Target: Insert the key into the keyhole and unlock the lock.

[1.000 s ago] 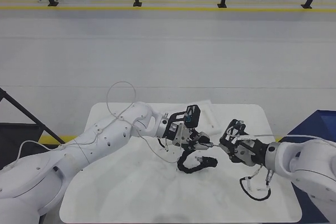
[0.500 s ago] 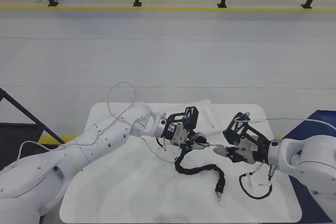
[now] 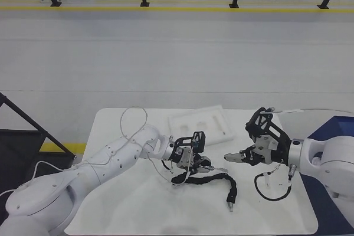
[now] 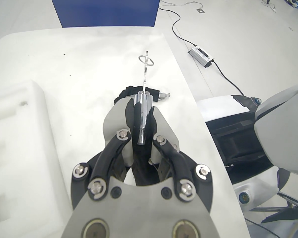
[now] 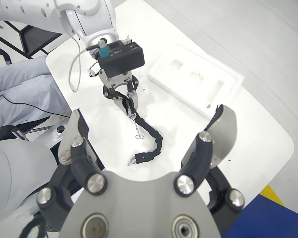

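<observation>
Key (image 4: 144, 75) sits in the keyhole of the lock (image 4: 141, 116), which the left tool (image 5: 130, 108) clamps near mid-bench (image 5: 250, 130). The right tool (image 5: 149, 120) hangs spread wide, well apart. Nothing grips the key, so tilting the lock could shed it, and the trailing cable (image 5: 154, 137) may tug the barrel askew.

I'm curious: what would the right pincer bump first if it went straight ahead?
Probably the key sticking out of the lock held by the left pincer; depth is unclear, maybe the black cable beside it.
</observation>
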Controlling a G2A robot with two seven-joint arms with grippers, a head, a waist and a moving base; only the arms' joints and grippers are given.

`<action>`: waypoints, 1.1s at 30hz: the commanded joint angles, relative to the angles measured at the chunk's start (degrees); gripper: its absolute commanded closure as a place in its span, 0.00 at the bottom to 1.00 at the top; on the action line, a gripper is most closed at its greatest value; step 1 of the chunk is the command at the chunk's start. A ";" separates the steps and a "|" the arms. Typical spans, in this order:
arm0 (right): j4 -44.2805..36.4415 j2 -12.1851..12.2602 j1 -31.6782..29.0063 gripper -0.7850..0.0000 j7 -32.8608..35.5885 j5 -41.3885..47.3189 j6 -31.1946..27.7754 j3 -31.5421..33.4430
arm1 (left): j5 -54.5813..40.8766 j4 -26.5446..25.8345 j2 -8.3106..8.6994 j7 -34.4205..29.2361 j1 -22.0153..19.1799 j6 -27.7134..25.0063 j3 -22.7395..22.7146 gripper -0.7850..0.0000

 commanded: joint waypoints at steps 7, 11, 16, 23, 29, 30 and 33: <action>4.62 -1.36 5.25 0.00 -1.20 0.37 -1.40 -5.28 | -2.07 1.54 -0.43 1.78 1.30 0.00 0.00 0.00; 8.14 -2.41 9.61 0.00 -1.91 0.20 -2.32 -8.61 | -0.45 0.77 0.59 5.98 -2.28 0.00 -0.15 0.00; 12.33 -3.95 16.51 0.00 -3.18 -1.30 -5.06 -12.50 | 2.32 0.10 3.23 12.20 -8.65 0.00 0.00 0.00; 20.12 -7.06 28.10 0.00 -3.07 -3.54 -12.98 -20.65 | 0.82 0.13 7.33 19.35 -14.51 0.00 0.00 0.00; 26.29 -9.62 35.59 0.00 -4.71 -6.35 -21.04 -26.12 | -1.47 0.40 10.08 18.88 -18.46 0.00 0.00 0.00; 27.08 -9.91 36.50 0.00 -4.92 -6.19 -22.18 -26.54 | -2.13 0.59 10.55 18.42 -19.19 0.00 0.00 0.00; 29.42 -10.49 38.60 0.00 -5.01 -5.65 -24.24 -27.18 | -4.20 0.32 11.89 16.94 -21.02 0.00 0.00 0.00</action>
